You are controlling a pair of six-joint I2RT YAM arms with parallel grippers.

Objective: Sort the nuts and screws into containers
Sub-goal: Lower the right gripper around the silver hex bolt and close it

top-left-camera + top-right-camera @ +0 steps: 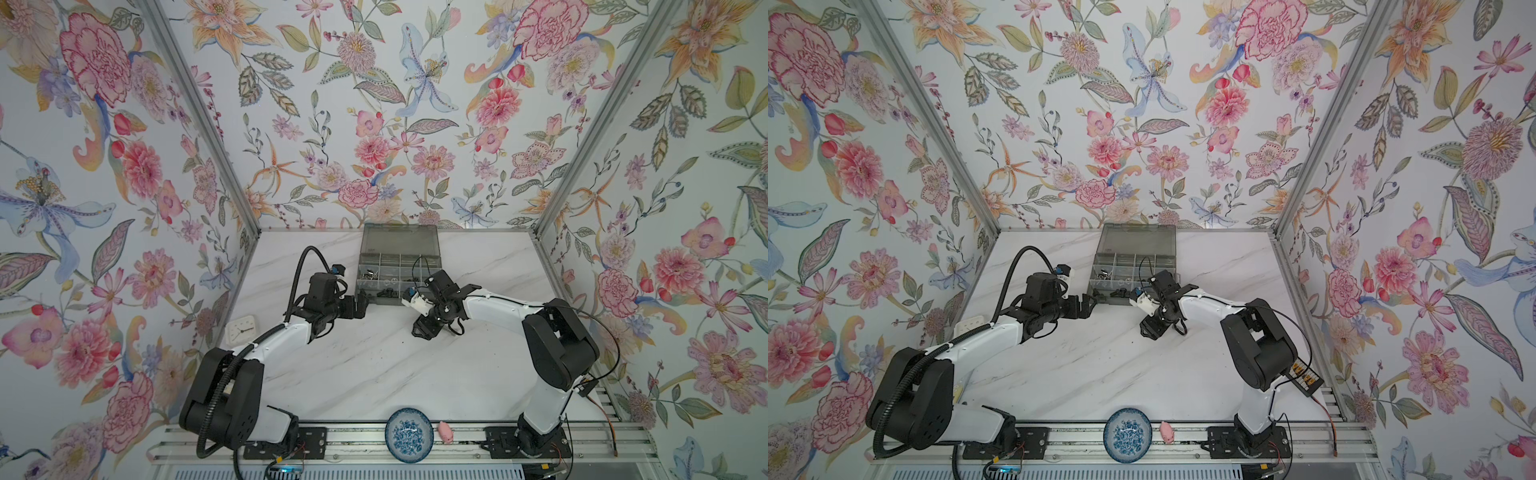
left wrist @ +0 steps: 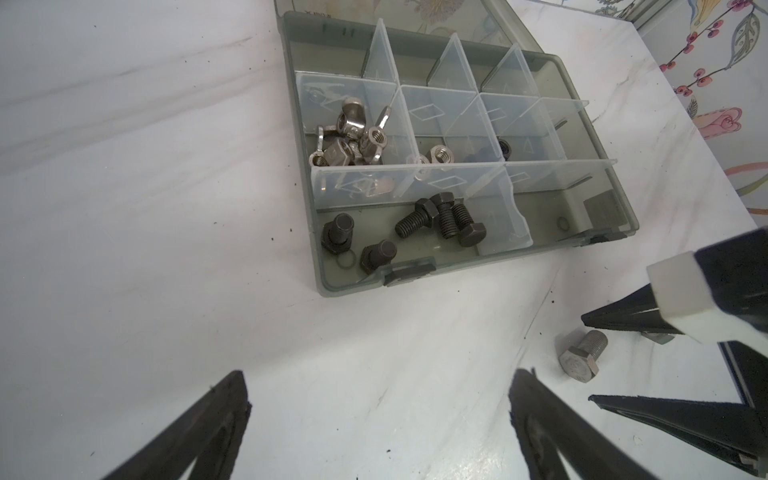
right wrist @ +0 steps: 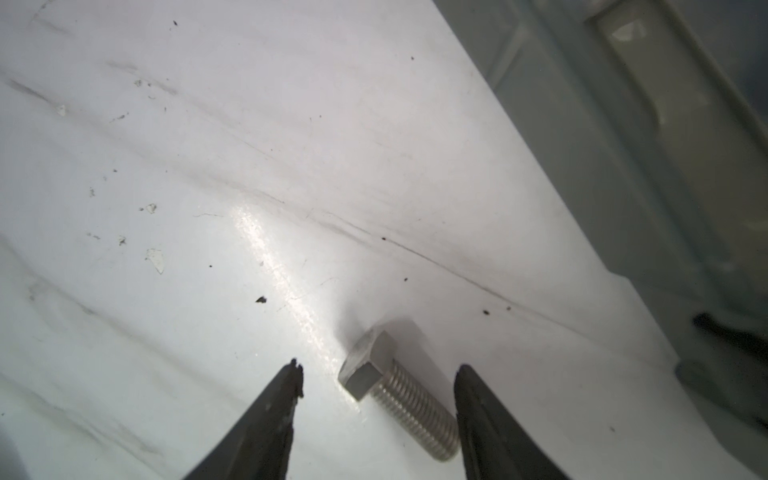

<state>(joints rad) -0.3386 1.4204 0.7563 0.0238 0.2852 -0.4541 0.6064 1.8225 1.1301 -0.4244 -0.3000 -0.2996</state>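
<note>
We see the marble surface (image 1: 374, 374) carrying the grey organizer box (image 1: 400, 239) at its 12 o'clock edge, lid raised. The left gripper (image 2: 382, 374) hangs wide open and empty off the box's 7 o'clock corner. The right gripper (image 3: 380, 365), near the box's 5 o'clock corner, stands partly open astride a silver screw (image 3: 399, 395) lying on the surface, not clamped. Inside the box, black screws (image 2: 440, 220) lie in the 6 o'clock compartments and wing nuts (image 2: 353, 141) at 9 o'clock.
</note>
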